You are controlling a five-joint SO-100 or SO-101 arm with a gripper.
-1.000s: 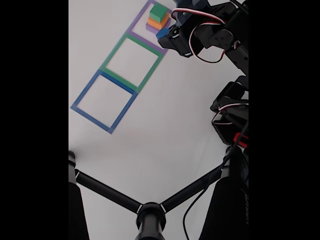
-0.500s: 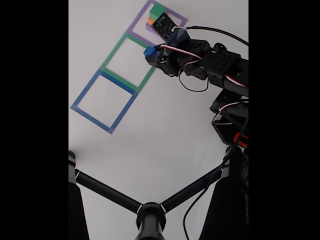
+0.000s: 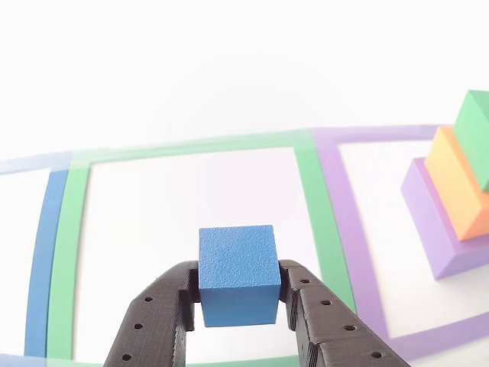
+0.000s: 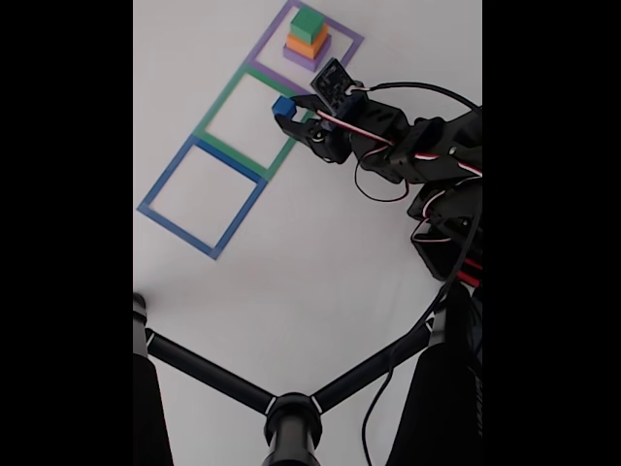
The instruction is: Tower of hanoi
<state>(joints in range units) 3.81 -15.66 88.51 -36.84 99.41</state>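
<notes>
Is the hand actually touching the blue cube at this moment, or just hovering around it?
Touching. In the other view the hand has its two fingers pressed flat against opposite sides of the blue cube, with no gap on either side.

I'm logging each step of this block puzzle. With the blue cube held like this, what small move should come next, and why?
Probably lower the blue cube straight down into the green square. The gripper is shut on it, and in the other view it hangs over that square's white middle, apart from the purple, orange and green stack in the purple square.
</notes>
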